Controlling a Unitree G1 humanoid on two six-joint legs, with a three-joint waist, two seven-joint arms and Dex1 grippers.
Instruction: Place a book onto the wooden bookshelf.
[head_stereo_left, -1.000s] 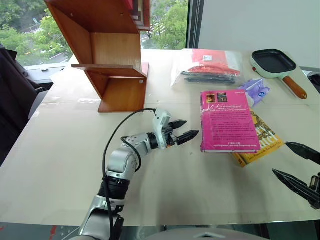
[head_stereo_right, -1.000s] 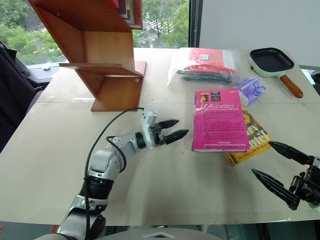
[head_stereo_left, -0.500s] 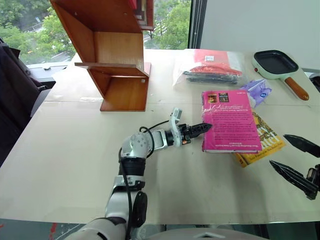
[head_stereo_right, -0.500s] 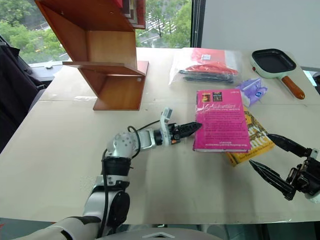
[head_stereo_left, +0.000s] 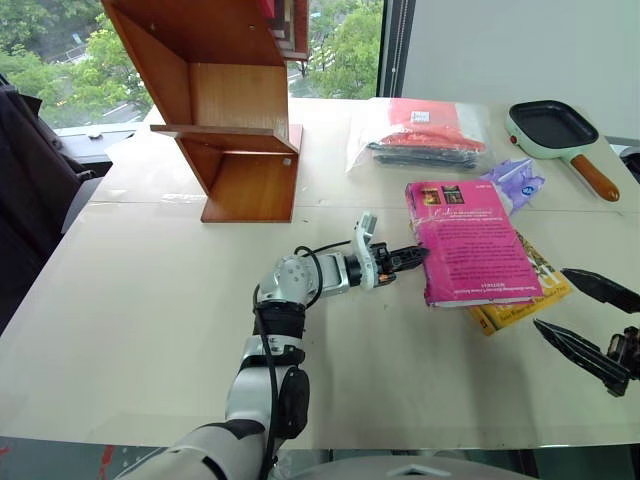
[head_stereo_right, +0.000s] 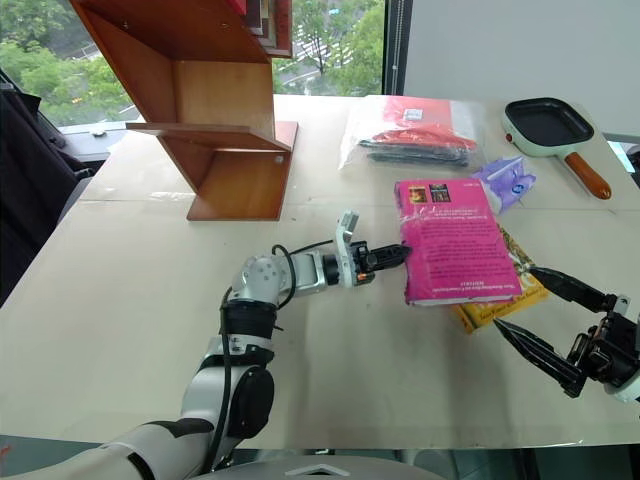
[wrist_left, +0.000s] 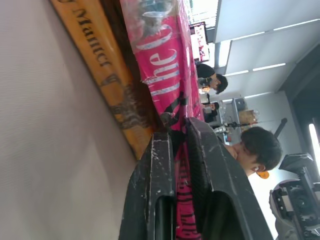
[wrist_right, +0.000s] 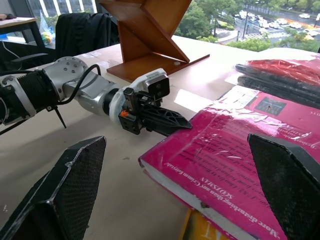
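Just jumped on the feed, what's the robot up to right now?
The left gripper is shut on the near long edge of the pink book, which lies on a yellow paperback on the table. The right gripper waits open at the book's right. The wooden bookshelf stands at the far left.

Yellow paperback (head_stereo_left: 520, 300) on table (head_stereo_left: 120, 300); frying pan (head_stereo_left: 555, 128), plastic bag (head_stereo_left: 420, 135) at back.
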